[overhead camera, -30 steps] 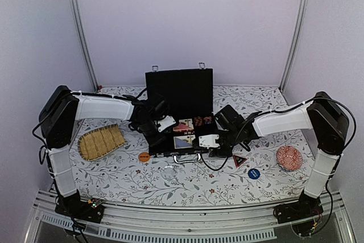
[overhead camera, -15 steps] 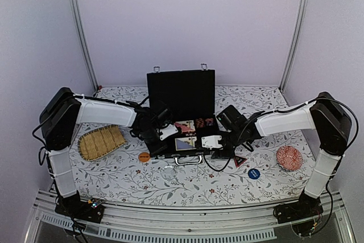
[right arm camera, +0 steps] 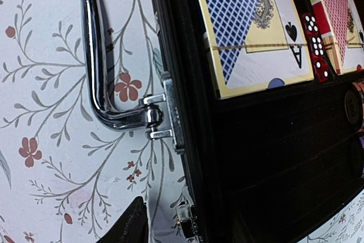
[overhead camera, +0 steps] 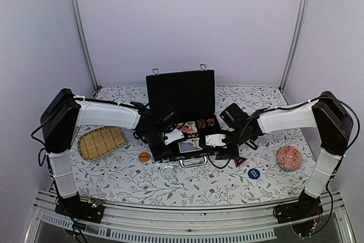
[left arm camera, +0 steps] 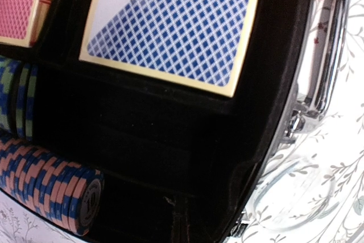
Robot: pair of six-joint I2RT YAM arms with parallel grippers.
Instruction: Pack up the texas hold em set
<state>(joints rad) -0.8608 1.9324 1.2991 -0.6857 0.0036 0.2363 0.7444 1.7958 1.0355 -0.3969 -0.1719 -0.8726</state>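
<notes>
Black briefcase-style case (overhead camera: 181, 92) sits open between the two pincers on the floral tablecloth (overhead camera: 187, 185), lid upright on their far side.

Left pincer (overhead camera: 173, 136) is over the case's left part, pressed together. Its tips show only faintly in its own camera's view, so whether it pinches anything is unclear. Right pincer (overhead camera: 220, 147) is at the case's right front corner. Only one dark fingertip (right arm camera: 129, 226) shows clearly, but the pincer is about half open.

- Silver handle (right arm camera: 96, 55): just beside the right fingertip, lying flat.
- Inside the case: blue-backed card deck (left arm camera: 170, 27), pink-backed card deck (right arm camera: 335, 9) and red dice (right arm camera: 314, 46) between them. Blue-and-salmon poker chips (left arm camera: 45, 186) are cut off at the frame edge.
- Woven straw tray (overhead camera: 100, 142): well left of the left pincer. Orange round disc (overhead camera: 144, 156) is nearer.
- Red-and-black triangular piece (overhead camera: 240, 160): just right of the right pincer, half hidden. Blue round disc (overhead camera: 253, 173) and red patterned bowl (overhead camera: 289, 157) lie farther right.
</notes>
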